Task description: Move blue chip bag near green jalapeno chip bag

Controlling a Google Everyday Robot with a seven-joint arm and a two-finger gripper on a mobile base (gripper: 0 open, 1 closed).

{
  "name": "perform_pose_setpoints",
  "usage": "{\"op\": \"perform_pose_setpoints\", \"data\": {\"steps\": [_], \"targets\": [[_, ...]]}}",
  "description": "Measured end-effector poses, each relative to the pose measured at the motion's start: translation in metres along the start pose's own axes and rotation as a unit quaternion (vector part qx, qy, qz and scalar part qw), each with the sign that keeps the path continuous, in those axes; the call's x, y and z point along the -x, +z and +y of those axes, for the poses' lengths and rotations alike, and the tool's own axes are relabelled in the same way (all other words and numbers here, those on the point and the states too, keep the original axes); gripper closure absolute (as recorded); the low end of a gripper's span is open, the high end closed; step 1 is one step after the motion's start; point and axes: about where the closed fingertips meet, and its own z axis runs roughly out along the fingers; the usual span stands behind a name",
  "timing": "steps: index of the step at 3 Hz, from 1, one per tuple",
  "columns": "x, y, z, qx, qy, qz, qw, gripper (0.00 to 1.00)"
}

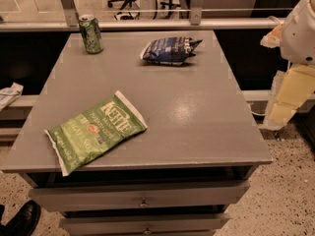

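A crinkled navy chip bag (170, 50) lies at twelve o'clock, a flat green Kettle bag (95, 130) at seven. The gripper (288, 100) hangs at three; it is open, not clenched.

Green soda can (90, 33) upright, back-left corner of grey table (197, 127) — black shoe (22, 220) on floor.

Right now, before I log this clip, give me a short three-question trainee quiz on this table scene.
1. True or false: the blue chip bag lies touching the green jalapeno chip bag.
2. Which stands at the far left corner of the table? A) green soda can B) a mug C) a bowl
3. Fill in: the gripper hangs beyond the ____ edge of the table, apart from both bags.
Key: 1 false; 2 A; 3 right.
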Motion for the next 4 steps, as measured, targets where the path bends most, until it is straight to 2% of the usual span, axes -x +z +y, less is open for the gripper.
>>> {"op": "perform_pose_setpoints", "data": {"steps": [2, 3, 4], "targets": [[-0.002, -0.005, -0.002, -0.008, 0.004, -0.008, 0.9999, 0.00], [0.006, -0.001, -0.018, -0.026, 0.004, -0.039, 0.9989, 0.00], [0.042, 0.021, -0.067, -0.065, 0.002, -0.131, 0.9893, 0.00]]}}
